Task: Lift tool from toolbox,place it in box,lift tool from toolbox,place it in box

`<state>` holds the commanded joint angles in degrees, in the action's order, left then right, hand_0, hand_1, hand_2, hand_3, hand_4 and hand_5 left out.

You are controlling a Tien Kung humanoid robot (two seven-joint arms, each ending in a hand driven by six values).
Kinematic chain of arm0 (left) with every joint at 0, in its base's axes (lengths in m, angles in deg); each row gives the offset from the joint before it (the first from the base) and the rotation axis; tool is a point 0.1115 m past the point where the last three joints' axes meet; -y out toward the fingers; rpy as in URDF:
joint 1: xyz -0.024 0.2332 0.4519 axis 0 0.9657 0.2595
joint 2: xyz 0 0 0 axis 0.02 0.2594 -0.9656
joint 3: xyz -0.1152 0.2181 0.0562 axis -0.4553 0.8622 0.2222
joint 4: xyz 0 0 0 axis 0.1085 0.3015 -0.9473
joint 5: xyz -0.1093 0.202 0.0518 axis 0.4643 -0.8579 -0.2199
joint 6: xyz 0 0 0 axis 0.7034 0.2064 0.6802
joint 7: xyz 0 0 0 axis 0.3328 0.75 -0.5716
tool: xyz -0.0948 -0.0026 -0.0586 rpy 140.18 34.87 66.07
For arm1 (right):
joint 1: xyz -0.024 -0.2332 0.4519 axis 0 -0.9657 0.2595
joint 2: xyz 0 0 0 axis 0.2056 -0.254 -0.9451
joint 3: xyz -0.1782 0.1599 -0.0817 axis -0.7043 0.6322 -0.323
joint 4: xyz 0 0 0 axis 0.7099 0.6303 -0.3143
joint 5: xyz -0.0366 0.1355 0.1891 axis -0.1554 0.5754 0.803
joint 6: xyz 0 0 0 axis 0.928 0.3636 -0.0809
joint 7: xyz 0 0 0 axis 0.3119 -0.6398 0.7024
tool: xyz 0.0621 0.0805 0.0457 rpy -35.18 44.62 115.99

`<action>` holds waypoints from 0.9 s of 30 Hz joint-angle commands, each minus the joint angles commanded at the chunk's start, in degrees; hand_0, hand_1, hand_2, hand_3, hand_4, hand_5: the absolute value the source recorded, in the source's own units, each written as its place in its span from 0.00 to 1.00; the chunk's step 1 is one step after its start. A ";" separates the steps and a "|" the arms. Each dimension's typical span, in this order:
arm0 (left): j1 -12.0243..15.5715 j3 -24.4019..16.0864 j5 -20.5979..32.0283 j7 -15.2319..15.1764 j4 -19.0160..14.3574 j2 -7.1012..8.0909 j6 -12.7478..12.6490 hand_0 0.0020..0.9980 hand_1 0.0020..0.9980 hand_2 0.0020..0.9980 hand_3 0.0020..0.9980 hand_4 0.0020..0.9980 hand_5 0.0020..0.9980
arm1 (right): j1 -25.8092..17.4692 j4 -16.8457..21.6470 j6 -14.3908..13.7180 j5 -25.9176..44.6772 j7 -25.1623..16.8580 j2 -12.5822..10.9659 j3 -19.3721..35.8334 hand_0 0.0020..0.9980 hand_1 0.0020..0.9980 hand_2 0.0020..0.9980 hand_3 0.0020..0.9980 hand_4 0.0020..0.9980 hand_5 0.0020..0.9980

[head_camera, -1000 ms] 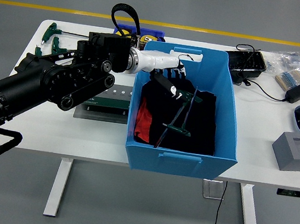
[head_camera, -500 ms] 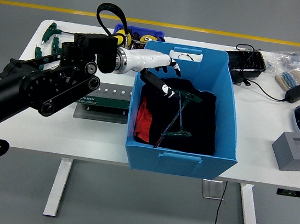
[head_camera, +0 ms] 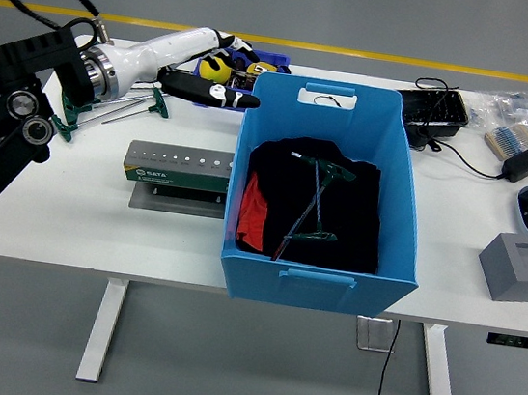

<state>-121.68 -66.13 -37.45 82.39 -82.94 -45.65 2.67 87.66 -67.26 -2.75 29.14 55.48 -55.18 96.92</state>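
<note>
Seemingly empty left hand (head_camera: 210, 90) beside blue box (head_camera: 319, 263).

A workshop or robotics lab, by the look of it; the grey floor (head_camera: 385, 19) carries a yellow safety line (head_camera: 409, 60) beyond the far edge of a white table (head_camera: 76, 221) (a plain work desk on metal legs); T-handle keys (head_camera: 110, 109) lie far left; a power adapter (head_camera: 522, 163), cables and bagged parts (head_camera: 523, 115) crowd the far right.

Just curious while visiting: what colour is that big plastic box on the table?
Blue: the big plastic box shows best in the head view.
</note>
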 joint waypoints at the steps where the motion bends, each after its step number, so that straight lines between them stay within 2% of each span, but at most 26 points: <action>1: 2.14 -2.19 -0.24 -0.09 -1.47 -0.43 -0.42 0.73 0.79 0.92 0.82 1.00 0.81 | -0.06 0.03 -0.03 0.63 -0.17 0.08 -0.36 0.67 0.66 0.71 0.56 0.78 0.67; 3: 6.65 -6.77 -0.83 -1.03 -3.90 -1.21 -1.89 0.73 0.80 0.91 0.81 1.00 0.82 | -0.09 0.13 -0.12 1.19 -0.28 0.19 -0.70 0.67 0.66 0.71 0.56 0.78 0.67; 5: 11.77 -11.50 -1.75 -3.87 -6.68 -2.23 -5.13 0.73 0.80 0.91 0.81 1.00 0.82 | -0.03 0.35 -0.08 1.90 -0.40 0.19 -1.68 0.67 0.66 0.71 0.56 0.78 0.67; 7: 14.82 -13.65 -1.86 -5.97 -7.82 -2.77 -7.62 0.73 0.80 0.91 0.81 1.00 0.82 | 0.09 0.45 -0.06 2.28 -0.48 0.21 -2.17 0.67 0.66 0.71 0.56 0.78 0.67; 8: 16.45 -14.59 -1.35 -7.63 -8.33 -3.25 -9.48 0.77 0.82 0.94 0.81 1.00 0.81 | 0.18 0.53 -0.07 2.46 -0.52 0.24 -2.44 0.67 0.66 0.71 0.56 0.78 0.67; 11: 20.56 -16.57 1.53 -12.66 -8.41 -4.64 -15.00 0.77 0.82 0.94 0.81 1.00 0.81 | 0.41 0.70 -0.12 2.62 -0.55 0.35 -2.76 0.67 0.66 0.71 0.56 0.78 0.67; 12: 22.30 -17.68 3.60 -14.64 -7.99 -5.66 -17.16 0.77 0.82 0.94 0.81 1.00 0.81 | 0.55 0.74 -0.12 2.73 -0.58 0.39 -2.89 0.67 0.66 0.71 0.56 0.78 0.67; 16: 27.23 -20.87 10.41 -18.97 -6.70 -8.84 -21.96 0.77 0.82 0.93 0.81 0.99 0.81 | 0.81 0.74 -0.11 3.66 -0.85 0.51 -3.45 0.67 0.66 0.71 0.56 0.78 0.67; 19: 29.23 -22.16 17.63 -18.97 -4.96 -10.23 -22.03 0.77 0.82 0.93 0.81 0.99 0.81 | 0.66 0.74 -0.08 4.32 -1.02 0.61 -3.72 0.67 0.66 0.71 0.56 0.78 0.67; 20: 29.16 -22.38 19.87 -18.13 -4.15 -10.30 -21.39 0.75 0.80 0.90 0.80 0.97 0.88 | 0.60 0.74 -0.07 4.23 -1.01 0.66 -3.69 0.66 0.66 0.72 0.56 0.78 0.67; 22: 28.72 -22.49 24.10 -17.17 -3.00 -10.14 -20.53 0.75 0.80 0.90 0.80 0.97 0.88 | 0.56 0.75 -0.08 3.72 -0.91 0.72 -3.53 0.66 0.66 0.72 0.56 0.78 0.67; 25: 27.62 -22.37 27.14 -15.91 -1.88 -9.76 -19.10 0.75 0.80 0.90 0.80 0.97 0.88 | 0.63 0.83 -0.04 3.04 -0.71 0.74 -3.47 0.66 0.66 0.72 0.56 0.78 0.67; 26: 27.47 -22.32 27.57 -15.65 -1.79 -9.74 -18.77 0.76 0.80 0.90 0.81 0.94 0.95 | 0.63 0.85 -0.04 2.98 -0.70 0.75 -3.50 0.67 0.66 0.72 0.56 0.78 0.67; 27: 27.33 -22.20 28.17 -15.22 -1.68 -9.77 -18.27 0.76 0.80 0.90 0.81 0.94 0.95 | 0.62 0.88 -0.06 2.86 -0.67 0.79 -3.50 0.67 0.66 0.72 0.56 0.78 0.67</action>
<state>-94.35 -88.33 -9.28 67.17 -84.61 -55.42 -15.60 88.28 -66.39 -2.81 32.00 54.81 -54.39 93.42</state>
